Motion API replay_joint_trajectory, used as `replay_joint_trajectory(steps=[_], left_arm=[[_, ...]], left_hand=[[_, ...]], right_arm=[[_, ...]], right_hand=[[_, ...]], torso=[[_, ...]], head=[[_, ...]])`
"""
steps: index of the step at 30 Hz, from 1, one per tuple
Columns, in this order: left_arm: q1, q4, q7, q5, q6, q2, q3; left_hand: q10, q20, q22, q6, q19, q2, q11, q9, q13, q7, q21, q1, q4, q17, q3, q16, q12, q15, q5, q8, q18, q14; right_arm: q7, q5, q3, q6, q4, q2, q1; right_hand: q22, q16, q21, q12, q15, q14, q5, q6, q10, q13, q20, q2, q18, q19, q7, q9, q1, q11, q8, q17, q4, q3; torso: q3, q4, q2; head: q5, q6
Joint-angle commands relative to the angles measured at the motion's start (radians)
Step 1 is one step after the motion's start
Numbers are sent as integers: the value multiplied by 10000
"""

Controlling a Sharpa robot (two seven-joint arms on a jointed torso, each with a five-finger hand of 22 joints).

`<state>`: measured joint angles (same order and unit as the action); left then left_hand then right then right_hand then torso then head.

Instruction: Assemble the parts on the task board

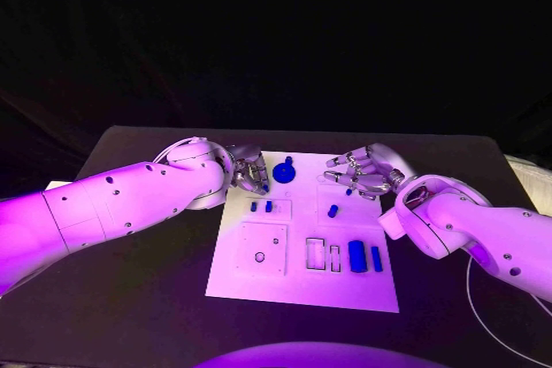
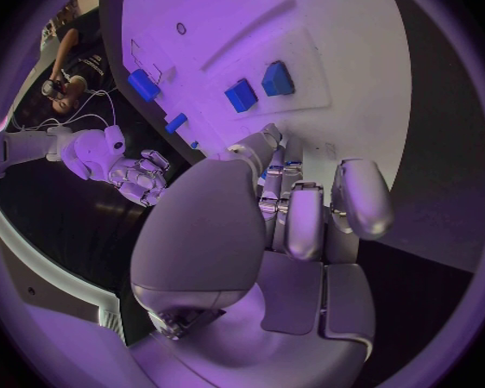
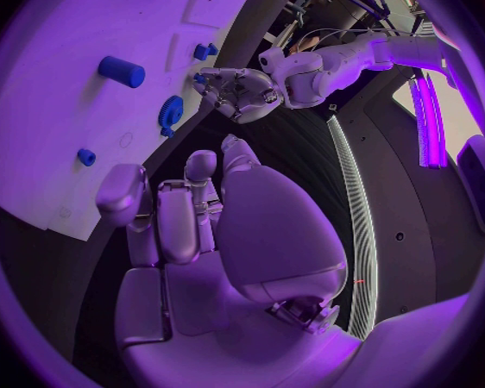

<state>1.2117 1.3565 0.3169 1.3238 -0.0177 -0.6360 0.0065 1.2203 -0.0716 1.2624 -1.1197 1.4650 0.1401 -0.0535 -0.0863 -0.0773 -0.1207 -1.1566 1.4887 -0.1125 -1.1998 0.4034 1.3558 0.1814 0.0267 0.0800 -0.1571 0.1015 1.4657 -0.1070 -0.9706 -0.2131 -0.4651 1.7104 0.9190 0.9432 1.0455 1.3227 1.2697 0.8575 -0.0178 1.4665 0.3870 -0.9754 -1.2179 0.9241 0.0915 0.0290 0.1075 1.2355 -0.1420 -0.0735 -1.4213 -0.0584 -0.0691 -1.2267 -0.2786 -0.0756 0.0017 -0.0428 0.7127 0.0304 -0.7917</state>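
Flat white rectangular task board [image 1: 301, 292] at table centre, w/ small matte blue parts: toothed gear [image 1: 285, 173] near far edge, between hands; smooth cylinder [image 1: 356, 255] standing nearer. Left silver hand [image 1: 250, 175] at far-left edge, fingers curled; whether it holds anything can't be told. Right silver hand [image 1: 359, 173] over far-right corner, fingers part-spread, empty; no legible writing.

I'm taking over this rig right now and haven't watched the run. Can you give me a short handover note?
Left hand: at the task board's far left edge, beside the blue gear; whether it holds anything cannot be told.
Right hand: over the board's far right part, nothing visibly held.
Two small blue blocks sit mid-left, a small blue peg mid-right, a blue cylinder and a blue bar near the front right.
Several board recesses look unfilled, so assembly remains.
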Motion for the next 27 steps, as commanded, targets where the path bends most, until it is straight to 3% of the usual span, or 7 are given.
replay_joint_trajectory(steps=[1,7,24,27], left_arm=[[-12,-3,-1,0,245,24,-8],[-12,9,-35,-102,286,28,-8],[-12,1,17,-134,185,-37,-8],[-11,53,9,-186,120,-129,-7]], left_hand=[[42,27,25,19,172,29,-10,35,-13,-25,-31,-168,12,-2,67,39,-111,16,-67,130,-181,338],[-7,-25,72,653,142,263,-84,201,-27,-124,-50,-359,20,75,60,25,-230,-47,-71,600,-188,307],[-152,-103,26,1054,79,400,-204,232,-40,-269,69,-455,52,199,93,-7,-381,-140,-65,930,-166,263],[-300,-133,-17,1290,48,460,-242,239,-21,-297,148,-471,70,274,101,-37,-478,-172,-64,971,-150,239]], right_arm=[[75,-46,1,90,17,-9,-8],[73,-46,1,87,17,-4,-8],[36,-46,1,81,-22,13,-8],[27,-73,0,92,-83,30,-8]], right_hand=[[10,20,-35,43,2,300,29,-26,22,-13,10,-44,67,-7,-34,-15,-32,24,-19,-9,15,-7],[10,20,-35,43,2,300,29,-26,22,-13,10,-44,67,-7,-34,-15,-32,24,-19,-9,15,-7],[-62,-62,-79,-58,3,275,49,-22,80,-119,10,-38,82,-52,-35,-13,-8,22,-15,100,-5,-27],[-495,-443,-373,-1273,15,129,63,31,789,-1209,17,-45,170,-333,-52,-2,-73,7,7,544,-13,-27]], torso=[[1,6,2],[-3,-3,0],[-1,2,1],[-4,12,-9]], head=[[-5,2],[-15,-8],[-14,-9],[-32,5]])
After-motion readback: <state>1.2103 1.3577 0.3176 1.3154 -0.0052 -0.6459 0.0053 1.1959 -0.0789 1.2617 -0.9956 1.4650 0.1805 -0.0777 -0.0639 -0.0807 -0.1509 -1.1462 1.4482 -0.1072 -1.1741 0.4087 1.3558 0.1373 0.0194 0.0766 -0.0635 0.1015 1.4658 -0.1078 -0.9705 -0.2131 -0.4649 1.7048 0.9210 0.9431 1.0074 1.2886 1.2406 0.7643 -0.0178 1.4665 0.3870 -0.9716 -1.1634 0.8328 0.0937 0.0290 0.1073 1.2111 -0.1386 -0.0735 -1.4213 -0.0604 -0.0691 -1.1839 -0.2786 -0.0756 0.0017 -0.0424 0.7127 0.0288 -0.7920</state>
